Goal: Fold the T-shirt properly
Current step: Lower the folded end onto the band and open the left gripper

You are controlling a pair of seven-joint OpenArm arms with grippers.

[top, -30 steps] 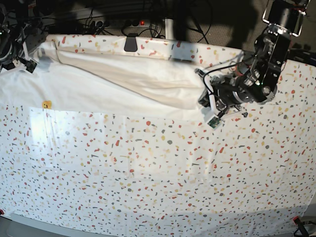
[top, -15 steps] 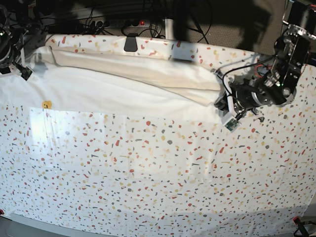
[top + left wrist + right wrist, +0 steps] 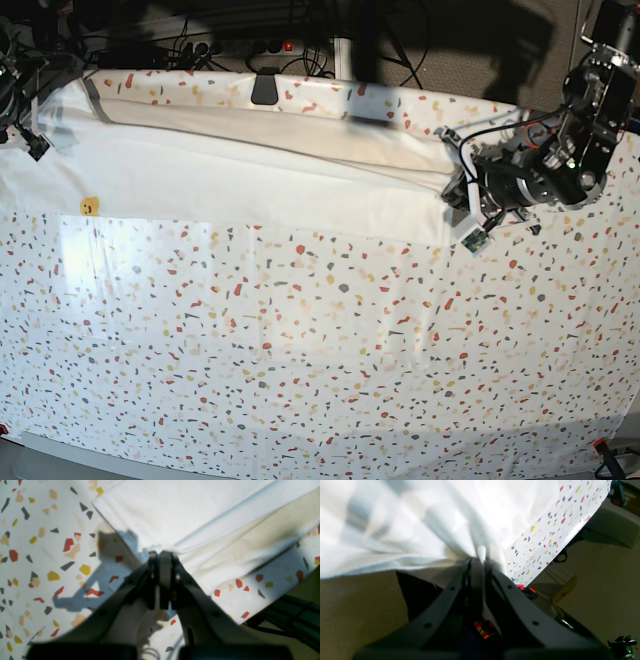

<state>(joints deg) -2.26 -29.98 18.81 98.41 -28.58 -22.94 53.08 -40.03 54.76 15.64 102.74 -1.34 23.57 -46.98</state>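
Observation:
The T-shirt lies plain white side up in a long band across the back of the table, with a folded layer along its far edge. My left gripper is shut on its right end; the left wrist view shows the gripper pinching a bunched edge of the T-shirt. At the table's far left edge my right gripper holds the other end. In the right wrist view that gripper is shut on gathered cloth of the T-shirt, which hangs taut. No print shows.
The speckled table cover spreads over the whole front of the table. A black clip sits on the back edge, with cables and a power strip behind it. A small yellow tag lies at the shirt's near left edge.
My left gripper has drawn the shirt's end to the right and my right gripper has pulled the other end left. The loose fold has stretched flatter and longer.

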